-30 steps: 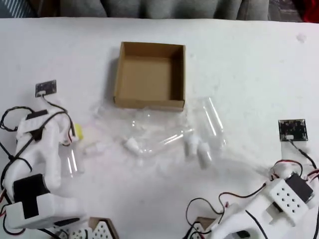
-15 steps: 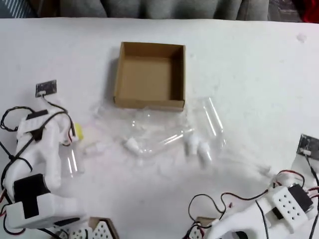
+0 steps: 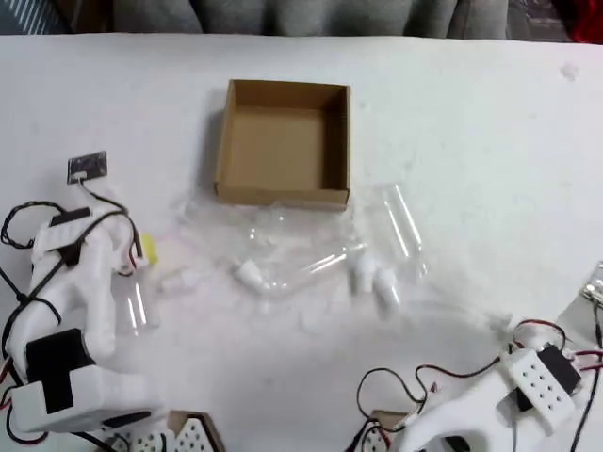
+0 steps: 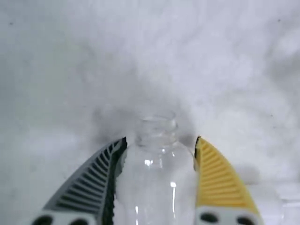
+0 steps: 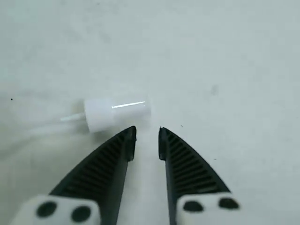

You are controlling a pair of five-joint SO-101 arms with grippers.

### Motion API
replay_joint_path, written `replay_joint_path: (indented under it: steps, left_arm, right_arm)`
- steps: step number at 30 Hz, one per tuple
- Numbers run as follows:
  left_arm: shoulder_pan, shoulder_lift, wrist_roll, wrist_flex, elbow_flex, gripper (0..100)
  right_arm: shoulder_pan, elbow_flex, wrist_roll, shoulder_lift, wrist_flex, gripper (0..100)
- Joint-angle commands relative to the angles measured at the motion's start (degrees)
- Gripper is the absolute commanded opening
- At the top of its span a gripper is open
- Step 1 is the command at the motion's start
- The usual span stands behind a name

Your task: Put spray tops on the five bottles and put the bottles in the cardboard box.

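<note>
Risk I see: right jaws, barely parted, may shove white plastic spray top away; left jaws pinch clear bottle.

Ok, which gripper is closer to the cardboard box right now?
Left. The left gripper, closed around a bottle, sits off the near left corner of the cardboard box; the right gripper is beside a spray top, much farther to the right.

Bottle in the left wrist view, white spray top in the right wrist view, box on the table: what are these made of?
The bottle is probably clear glossy plastic: the table shows through it and highlights glint on it. The spray top is likely smooth opaque white plastic, with one bright streak. The cardboard box looks like matte brown cardboard, dull with no shine.
</note>
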Motion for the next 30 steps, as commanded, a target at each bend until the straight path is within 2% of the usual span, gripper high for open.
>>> replay_joint_path:
  steps: [1,9,14,19,24,30]
  left_arm:
    - [-0.6,-2.2,0.4,-1.0,-1.9,3]
    - [-0.6,-2.2,0.4,-1.1,-1.9,3]
    - [-0.5,-2.2,0.4,-1.3,-1.9,3]
    - [-0.5,-2.2,0.4,-1.3,-1.9,3]
    - [-0.5,-2.2,0.4,-1.3,-1.9,3]
    - [-0.5,-2.2,0.4,-1.3,-1.9,3]
  right_arm:
    - [-2.6,-4.2,-0.8,7.6,-1.5,3.7]
    - [-2.4,-20.9,-1.0,34.4,1.1,3.7]
    - [-1.3,-29.6,-2.3,45.6,1.2,3.7]
    - [0.9,-34.8,-4.3,47.4,3.0,3.9]
    - [0.4,-41.1,-6.9,47.6,8.3,4.1]
    - [-1.7,-44.4,-9.5,48.1,9.3,4.1]
